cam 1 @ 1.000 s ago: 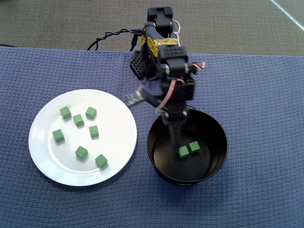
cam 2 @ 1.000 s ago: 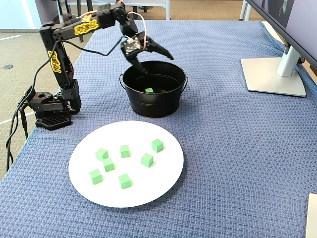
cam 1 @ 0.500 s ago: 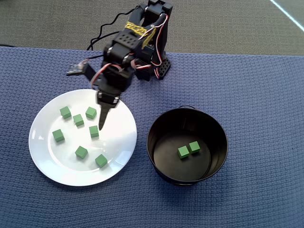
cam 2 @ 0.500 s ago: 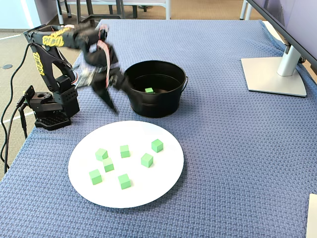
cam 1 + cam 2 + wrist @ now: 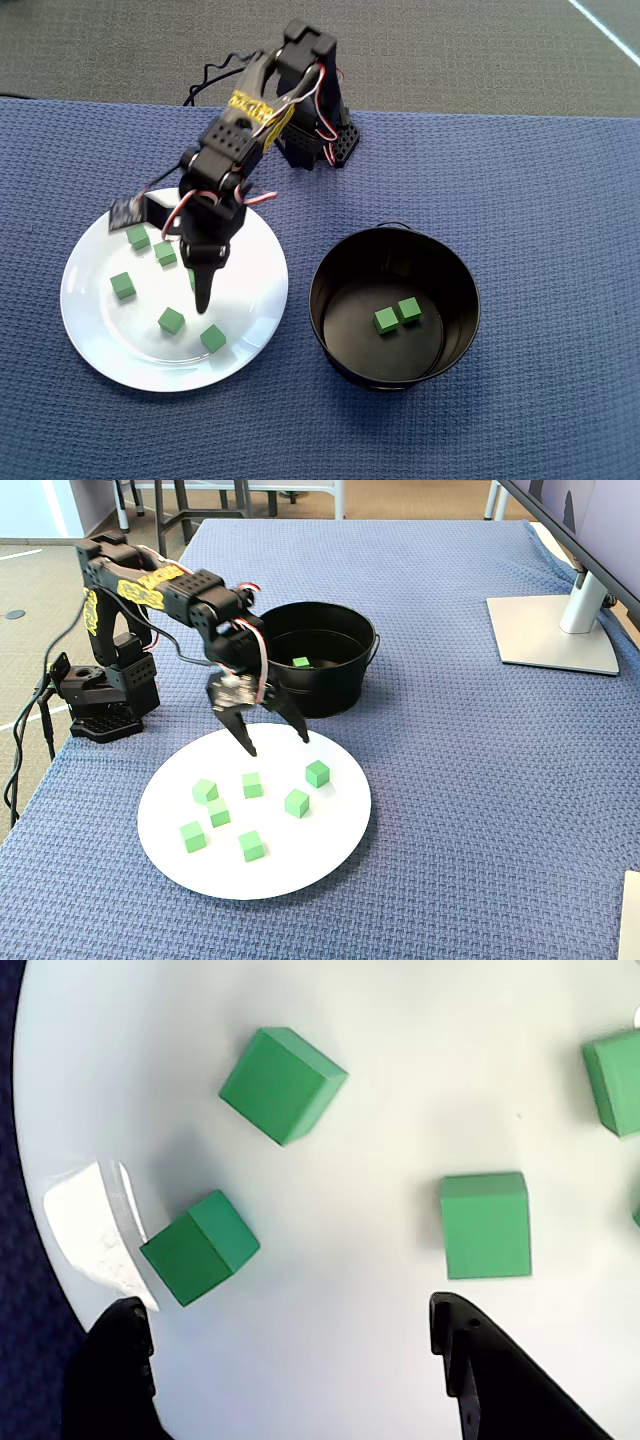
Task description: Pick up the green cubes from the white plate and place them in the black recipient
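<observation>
Blue woven cloth point(image 5: 480, 780) covering the table, grey monitor stand point(image 5: 560, 630) at far right in the fixed view, beige floor point(image 5: 30, 580) at left, chair legs point(image 5: 180, 495) beyond.

Green cubes point(image 5: 295, 802); white plate point(image 5: 330, 840); black recipient point(image 5: 330, 685); blue woven cloth point(image 5: 480, 780).

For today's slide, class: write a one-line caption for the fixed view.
The open hand hangs over the white plate of seven green cubes, the black pot behind.
</observation>
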{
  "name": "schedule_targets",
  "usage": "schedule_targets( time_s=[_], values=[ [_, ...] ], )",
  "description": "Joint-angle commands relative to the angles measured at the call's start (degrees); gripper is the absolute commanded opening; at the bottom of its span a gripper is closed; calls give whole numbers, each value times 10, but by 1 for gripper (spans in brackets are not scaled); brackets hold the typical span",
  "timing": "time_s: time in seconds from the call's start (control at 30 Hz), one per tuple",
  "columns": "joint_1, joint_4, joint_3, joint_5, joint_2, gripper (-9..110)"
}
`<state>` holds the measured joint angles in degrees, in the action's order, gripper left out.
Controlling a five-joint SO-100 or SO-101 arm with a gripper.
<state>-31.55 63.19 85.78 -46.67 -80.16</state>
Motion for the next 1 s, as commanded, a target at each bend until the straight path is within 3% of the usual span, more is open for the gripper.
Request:
schedule_targets(
  time_s=[0.0,0.2,0.53,0.97],
  values=[
    [-10,3,-117,-121,37,29],
    [-9,10,-172,-289,62,29],
    [0,-11,-163,-396,93,29],
    [37,-35,-189,-395,135,28]
  ],
)
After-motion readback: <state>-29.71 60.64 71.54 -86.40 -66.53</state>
